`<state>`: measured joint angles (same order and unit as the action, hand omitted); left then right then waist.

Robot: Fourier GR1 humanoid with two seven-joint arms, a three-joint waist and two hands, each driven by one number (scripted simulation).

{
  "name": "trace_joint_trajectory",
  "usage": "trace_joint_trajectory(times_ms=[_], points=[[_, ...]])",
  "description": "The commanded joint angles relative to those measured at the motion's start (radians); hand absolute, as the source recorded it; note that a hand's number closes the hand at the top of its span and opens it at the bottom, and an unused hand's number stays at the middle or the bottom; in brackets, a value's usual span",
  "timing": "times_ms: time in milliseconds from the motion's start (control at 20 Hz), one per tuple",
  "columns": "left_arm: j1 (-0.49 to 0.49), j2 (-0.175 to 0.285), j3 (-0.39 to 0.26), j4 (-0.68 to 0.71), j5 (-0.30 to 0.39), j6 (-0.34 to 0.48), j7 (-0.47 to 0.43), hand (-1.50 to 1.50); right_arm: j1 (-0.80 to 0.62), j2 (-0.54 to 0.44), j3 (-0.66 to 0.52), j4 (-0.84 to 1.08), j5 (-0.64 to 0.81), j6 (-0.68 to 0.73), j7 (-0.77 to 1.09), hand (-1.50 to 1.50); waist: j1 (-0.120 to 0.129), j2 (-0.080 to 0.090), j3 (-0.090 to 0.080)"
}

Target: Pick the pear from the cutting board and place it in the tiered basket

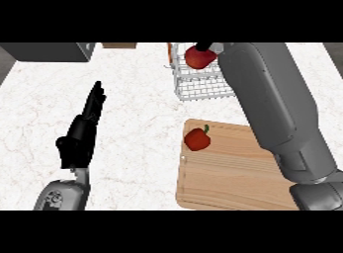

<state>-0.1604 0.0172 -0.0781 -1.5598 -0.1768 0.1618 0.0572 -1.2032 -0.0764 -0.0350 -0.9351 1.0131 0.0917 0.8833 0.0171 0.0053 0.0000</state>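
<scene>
A red pear (198,58) hangs over the white wire tiered basket (200,85) at the back of the counter. My right forearm stretches up the right side to it, and only a black bit of my right hand (205,46) shows, curled on the pear's top; the forearm hides the rest. The wooden cutting board (232,180) lies at the front right, with a second red fruit with a green stem (197,139) on its far left corner. My left hand (81,133) rests open on the left, fingers straight and pointing away, apart from everything.
A grey box-like appliance (50,51) stands at the back left, with a small wooden item (119,45) beside it. An orange object (168,52) pokes out at the basket's left rim. White marble counter (137,104) lies between my left hand and the board.
</scene>
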Motion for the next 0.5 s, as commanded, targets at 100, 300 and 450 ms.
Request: trace_joint_trajectory(times_ms=[100, 300, 450], points=[[-0.022, 0.014, 0.017, -0.010, 0.001, -0.002, 0.040, 0.00, 0.067, 0.056, -0.058, -0.029, -0.054, -0.168, -0.054, -1.50, -0.010, -0.005, 0.000], [0.024, -0.003, 0.010, -0.002, 0.009, 0.001, -0.014, 0.00, 0.019, -0.012, -0.155, -0.091, -0.082, -0.277, -0.033, -1.50, -0.014, -0.008, 0.000], [0.063, -0.007, 0.007, 0.003, 0.016, -0.003, -0.044, 0.00, 0.102, -0.072, -0.176, -0.194, -0.076, -0.273, 0.001, -1.50, -0.030, -0.011, 0.000]])
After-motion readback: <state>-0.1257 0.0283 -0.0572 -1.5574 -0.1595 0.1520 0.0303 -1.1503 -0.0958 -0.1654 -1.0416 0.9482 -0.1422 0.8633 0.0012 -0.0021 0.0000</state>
